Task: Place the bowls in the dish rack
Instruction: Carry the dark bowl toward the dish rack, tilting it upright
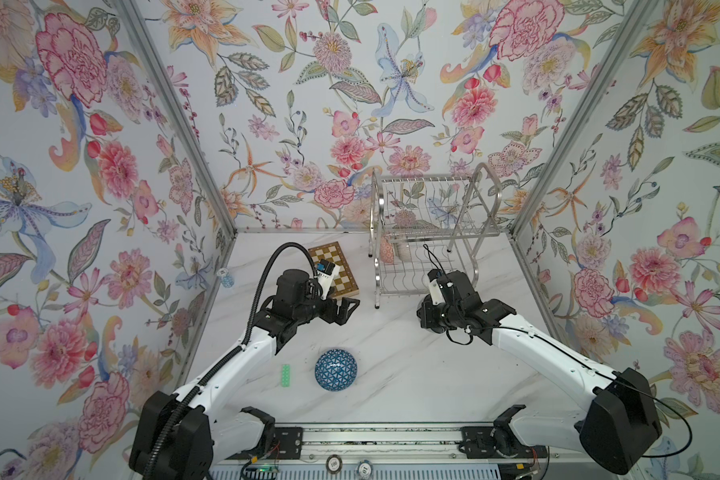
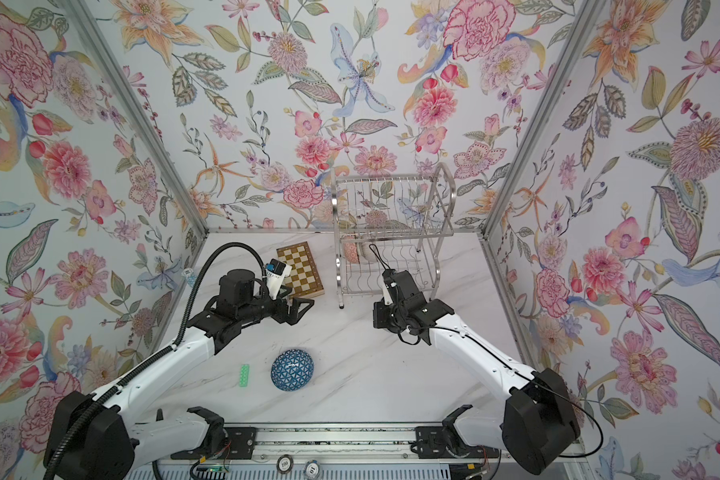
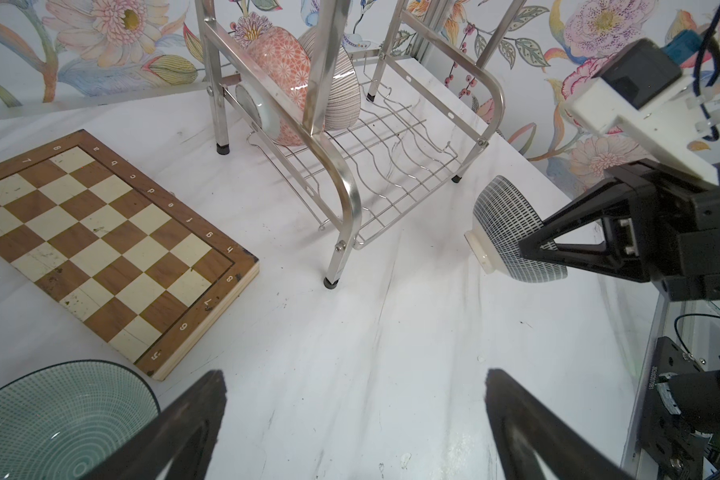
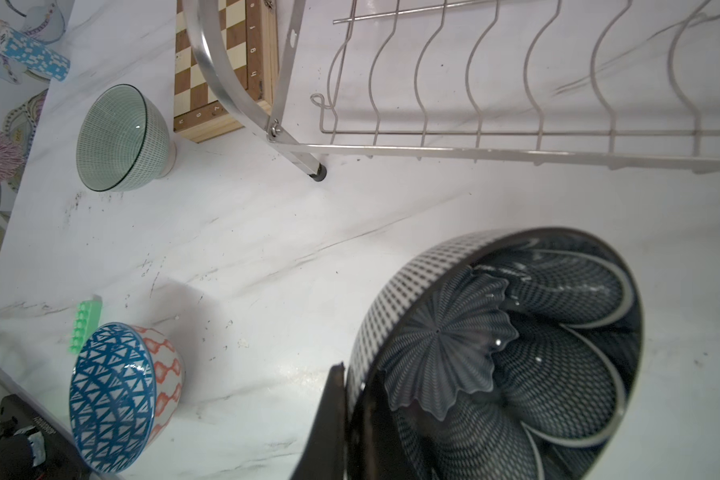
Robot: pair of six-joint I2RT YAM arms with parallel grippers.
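My right gripper is shut on the rim of the black-and-white floral bowl, holding it tilted just in front of the dish rack; the arm hides this bowl in both top views. Two bowls stand on edge in the rack's lower tier, one red-latticed and one striped. The blue triangle bowl sits on the table at the front. The mint green bowl rests beside my left gripper, which is open and holds nothing.
A brown-and-white chessboard lies left of the rack, under the left wrist. A small green block lies left of the blue bowl. A small blue-patterned item stands by the left wall. Floral walls close in three sides.
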